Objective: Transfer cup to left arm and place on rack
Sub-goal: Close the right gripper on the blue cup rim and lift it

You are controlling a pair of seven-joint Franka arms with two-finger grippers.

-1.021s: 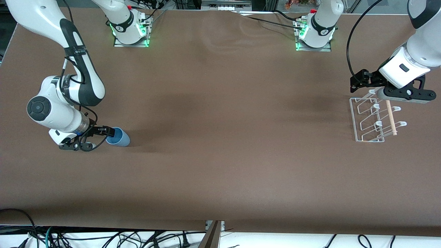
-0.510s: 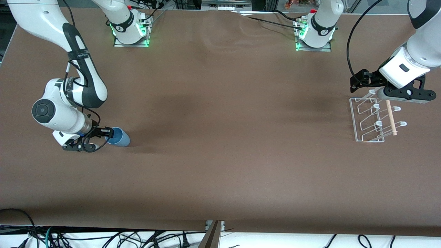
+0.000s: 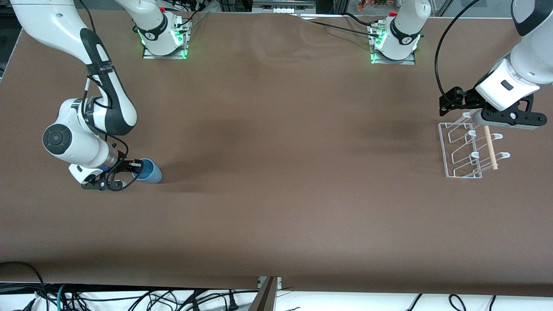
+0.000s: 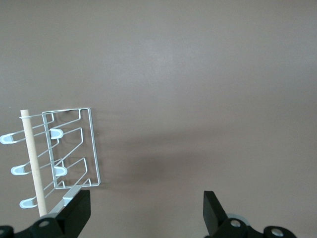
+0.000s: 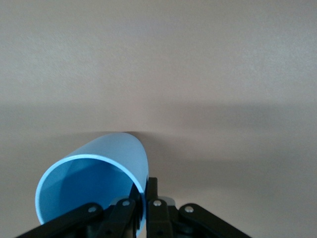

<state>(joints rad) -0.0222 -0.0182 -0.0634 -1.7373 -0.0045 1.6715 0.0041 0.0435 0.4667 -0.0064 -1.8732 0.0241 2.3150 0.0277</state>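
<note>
Cup (image 3: pixel 149 171) rim — in right gripper (image 3: pixel 135 166) pinch

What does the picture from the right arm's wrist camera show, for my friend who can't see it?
The right gripper pinches the rim wall of a light-blue cup, one finger inside and one outside. The cup's open mouth faces the camera. Around it is bare brown table with a soft shadow band across it.
</note>
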